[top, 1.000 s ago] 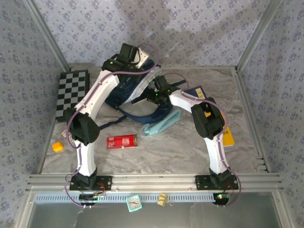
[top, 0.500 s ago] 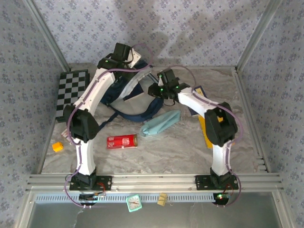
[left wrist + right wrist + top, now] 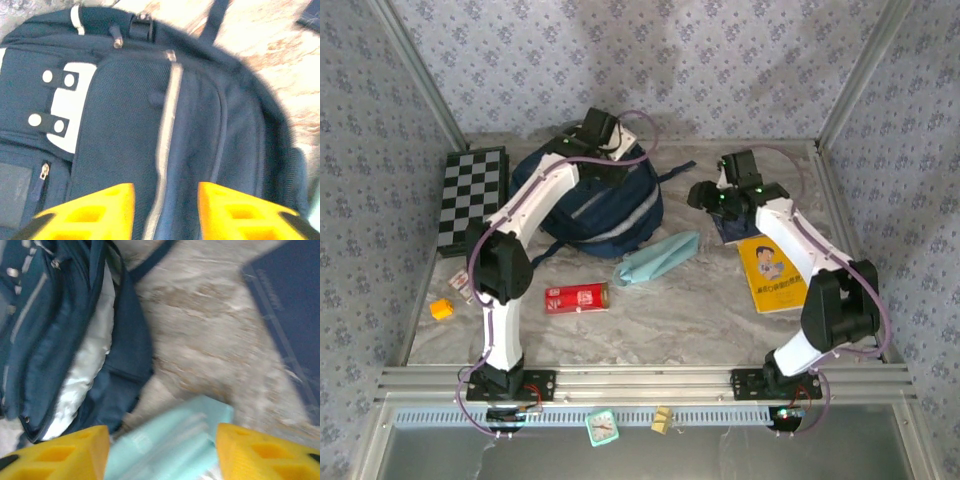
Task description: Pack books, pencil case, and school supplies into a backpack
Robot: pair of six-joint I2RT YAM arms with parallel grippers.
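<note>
Book (image 3: 726, 230) half under right arm (image 3: 790, 238)

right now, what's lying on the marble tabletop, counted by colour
navy: 2, backpack and navy book
yellow: 1, yellow book
teal: 1, pencil case
red: 1, red box
orange: 1, orange block
black-and-white: 1, chequered board
white-and-red: 1, card box
total: 8

A bench (image 3: 670, 325) with a marbled grey-and-beige top sits inside an enclosure whose back wall (image 3: 700, 70), left wall (image 3: 365, 200) and right wall (image 3: 915, 200) carry pale lilac floral paper, with aluminium posts (image 3: 420, 82) at the far corners and a ribbed aluminium rail (image 3: 640, 378) along the near edge, all softly lit.
</note>
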